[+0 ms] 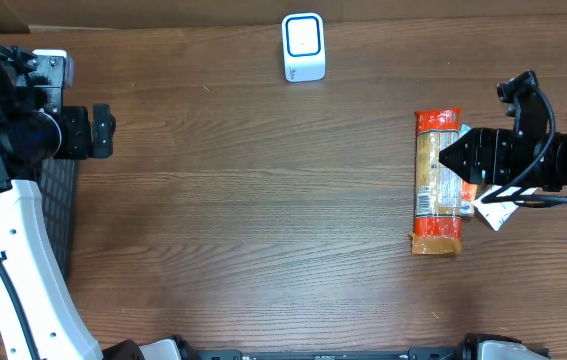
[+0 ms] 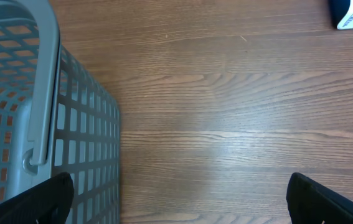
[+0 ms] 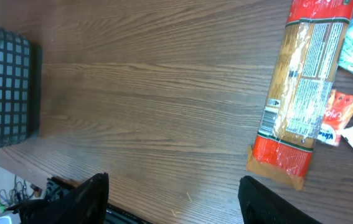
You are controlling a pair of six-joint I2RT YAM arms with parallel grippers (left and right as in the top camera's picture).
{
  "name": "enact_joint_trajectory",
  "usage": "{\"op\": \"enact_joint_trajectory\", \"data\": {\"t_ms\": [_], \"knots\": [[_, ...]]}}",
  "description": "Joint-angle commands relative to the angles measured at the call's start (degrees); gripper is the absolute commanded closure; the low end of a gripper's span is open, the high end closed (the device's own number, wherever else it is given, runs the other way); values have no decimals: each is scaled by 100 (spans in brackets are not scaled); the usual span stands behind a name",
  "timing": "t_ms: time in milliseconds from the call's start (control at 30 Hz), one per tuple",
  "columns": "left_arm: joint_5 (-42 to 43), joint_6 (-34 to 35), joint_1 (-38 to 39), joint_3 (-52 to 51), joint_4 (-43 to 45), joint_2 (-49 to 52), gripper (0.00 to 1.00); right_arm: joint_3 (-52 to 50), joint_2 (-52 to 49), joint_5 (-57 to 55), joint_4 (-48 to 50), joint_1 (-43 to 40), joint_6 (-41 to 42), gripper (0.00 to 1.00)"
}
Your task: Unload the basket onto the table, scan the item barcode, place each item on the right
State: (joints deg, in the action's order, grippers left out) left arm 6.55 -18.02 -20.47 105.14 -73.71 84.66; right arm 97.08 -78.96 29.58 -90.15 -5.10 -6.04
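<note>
Open, the right tool (image 3: 173, 180) hung by the long red-ended pasta packet (image 1: 437, 180) on the wooden worktop (image 1: 263, 200), well apart from the white scanner (image 1: 304, 47), so lifting and scanning seemed undone; the left tool (image 2: 176, 186) gaped empty.

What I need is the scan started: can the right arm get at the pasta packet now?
Probably yes: the right gripper hangs open over the pasta packet, and nothing lies on top of it; small packets sit only beside it.

Left arm (image 1: 3, 140), jaws spread wide, right arm (image 1: 543, 160) stretched inward, jaws parted, empty
</note>
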Motion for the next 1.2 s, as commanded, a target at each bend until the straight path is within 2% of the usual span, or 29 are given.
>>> {"op": "enact_joint_trajectory", "data": {"t_ms": [0, 1167], "knots": [[-37, -63, -15, -2, 17, 35, 0, 76, 111, 28, -24, 26, -33, 31], [-37, -66, -15, -2, 17, 35, 0, 76, 111, 267, -155, 26, -42, 31]]}}
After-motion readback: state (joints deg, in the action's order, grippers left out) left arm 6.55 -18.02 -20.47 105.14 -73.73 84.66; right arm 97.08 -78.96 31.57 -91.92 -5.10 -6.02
